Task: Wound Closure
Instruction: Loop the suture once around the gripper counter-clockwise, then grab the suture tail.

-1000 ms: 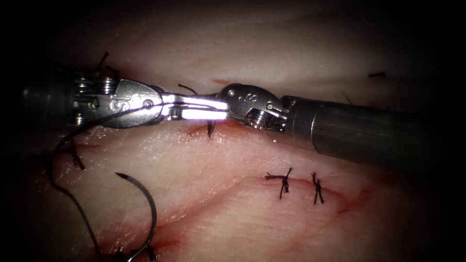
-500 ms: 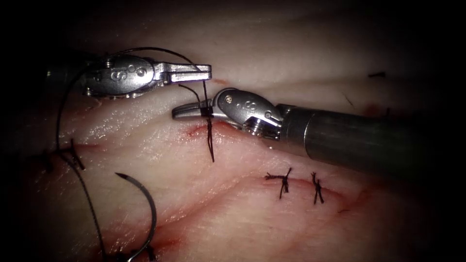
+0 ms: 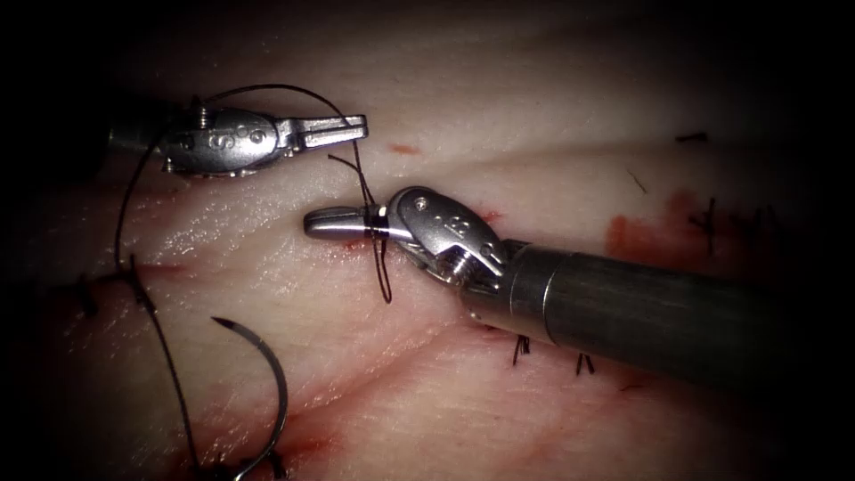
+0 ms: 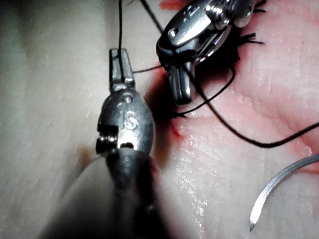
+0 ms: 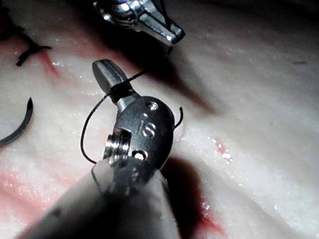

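The needle (image 3: 267,392) lies free on the tissue (image 3: 427,374) at the near left of the endoscope view, held by neither tool; its point is up and to the left, its curve bows to the right, and its tail end sits low in a patch of red fluid (image 3: 312,441), where whether it enters the tissue cannot be told. The left wrist view shows the pointed end of the needle (image 4: 279,191) resting on the surface, and the right wrist view shows the same tip (image 5: 20,124) apart from both tools. Further back, the right tool (image 3: 343,223) lies with its long axis running right to left, its shaft covering most of two tied stitches (image 3: 548,354); its jaws are closed with the thread (image 3: 378,258) looped around them near their base, seen plainly in the right wrist view (image 5: 117,89), and a short tail hangs below. Beyond it, the left tool (image 3: 334,131) points right, jaws closed on the thread at the tips, confirmed in the left wrist view (image 4: 119,67). From there the thread arcs over the tool and runs down the left side towards the needle. Red fluid marks the tissue at far right (image 3: 641,233), beside another stitch (image 3: 708,218)
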### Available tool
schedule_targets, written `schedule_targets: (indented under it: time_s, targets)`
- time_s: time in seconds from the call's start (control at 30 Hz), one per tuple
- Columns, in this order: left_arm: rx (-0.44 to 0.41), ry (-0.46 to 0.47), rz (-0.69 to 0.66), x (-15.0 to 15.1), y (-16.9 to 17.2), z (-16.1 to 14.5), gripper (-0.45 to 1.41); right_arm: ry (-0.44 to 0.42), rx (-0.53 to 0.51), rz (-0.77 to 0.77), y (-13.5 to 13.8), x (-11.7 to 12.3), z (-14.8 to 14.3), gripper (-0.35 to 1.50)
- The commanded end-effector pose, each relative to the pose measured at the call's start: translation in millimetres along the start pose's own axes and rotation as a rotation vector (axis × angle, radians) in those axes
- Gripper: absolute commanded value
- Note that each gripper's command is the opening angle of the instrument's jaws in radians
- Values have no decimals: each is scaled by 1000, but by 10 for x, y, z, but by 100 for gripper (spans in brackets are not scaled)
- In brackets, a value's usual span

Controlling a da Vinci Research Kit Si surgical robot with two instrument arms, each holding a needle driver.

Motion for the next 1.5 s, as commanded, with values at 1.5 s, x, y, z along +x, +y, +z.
schedule_targets:
  time_s: [1.5]
  targets:
    - [-17, -181, 133, -41, 84, 3, -45, -449, -718, 96, 44, 22, 15, -1]
